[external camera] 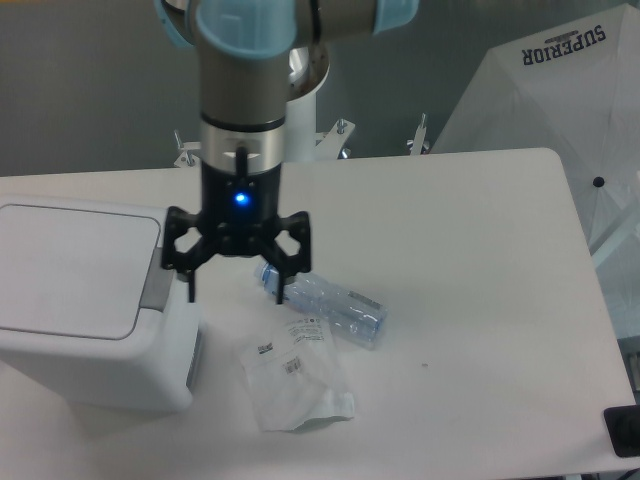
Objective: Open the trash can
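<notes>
The bin [85, 300] sits at the table's left edge with its lid flat and shut, and the open, empty gripper [234, 286] hangs beside its grey tab [157, 280], not yet pushing.

Bottle [335, 307] cap behind hand [235, 288]

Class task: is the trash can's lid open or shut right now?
Shut: the pale-grey lid lies flat on the trash can; the open end effector hovers beside it.
</notes>
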